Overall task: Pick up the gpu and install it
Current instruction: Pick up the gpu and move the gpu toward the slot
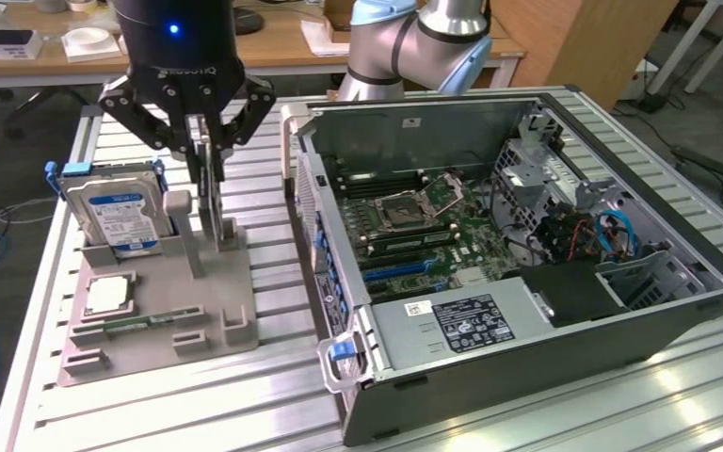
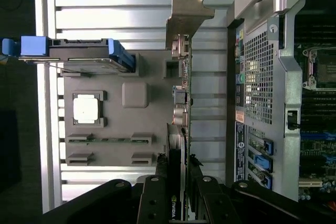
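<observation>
While Robotiq-marked gripper (image 1: 210, 168) clamps upright gpu (image 1: 219, 221), Nvidia logo (image 2: 174, 206) shows on it; blue-white-labelled hard drive (image 1: 117, 212) exterior view's left, open case (image 1: 663, 311) right.

Gripper (image 1: 208, 165) is being seen in black w/ a blue light dot. Gpu (image 2: 180, 93) is being shown dark, bracket silvery. Hard drive (image 1: 117, 212) is being shown silver, label blue-white, caddy blue. Holder (image 1: 211, 301) is being rendered grey, motherboard (image 1: 462, 235) green w/ blue slots, table (image 1: 185, 405) silver, ribbed.
</observation>
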You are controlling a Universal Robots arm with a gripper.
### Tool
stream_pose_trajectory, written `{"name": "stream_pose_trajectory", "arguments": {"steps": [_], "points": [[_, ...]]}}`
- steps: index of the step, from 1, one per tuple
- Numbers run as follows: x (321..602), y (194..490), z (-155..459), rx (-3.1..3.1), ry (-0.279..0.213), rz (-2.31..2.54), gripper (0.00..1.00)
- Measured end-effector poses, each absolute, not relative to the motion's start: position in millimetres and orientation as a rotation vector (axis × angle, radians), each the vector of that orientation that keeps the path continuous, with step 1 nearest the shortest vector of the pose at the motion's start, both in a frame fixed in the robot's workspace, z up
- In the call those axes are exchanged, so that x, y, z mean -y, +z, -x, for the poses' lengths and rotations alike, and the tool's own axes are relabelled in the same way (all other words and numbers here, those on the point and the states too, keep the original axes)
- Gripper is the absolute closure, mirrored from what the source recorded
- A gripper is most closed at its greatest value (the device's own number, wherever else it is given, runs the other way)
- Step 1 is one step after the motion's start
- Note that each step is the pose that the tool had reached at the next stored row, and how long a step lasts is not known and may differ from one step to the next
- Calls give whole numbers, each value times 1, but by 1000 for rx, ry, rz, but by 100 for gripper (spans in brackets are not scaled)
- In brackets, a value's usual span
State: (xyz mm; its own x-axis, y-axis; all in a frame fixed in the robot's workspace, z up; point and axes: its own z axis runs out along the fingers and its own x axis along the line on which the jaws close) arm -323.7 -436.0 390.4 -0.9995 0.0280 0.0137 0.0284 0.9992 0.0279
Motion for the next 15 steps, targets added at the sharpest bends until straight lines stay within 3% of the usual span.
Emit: {"name": "stream_pose_trajectory", "arguments": {"steps": [15], "points": [[436,404,324,3128,-44,44,74]]}}
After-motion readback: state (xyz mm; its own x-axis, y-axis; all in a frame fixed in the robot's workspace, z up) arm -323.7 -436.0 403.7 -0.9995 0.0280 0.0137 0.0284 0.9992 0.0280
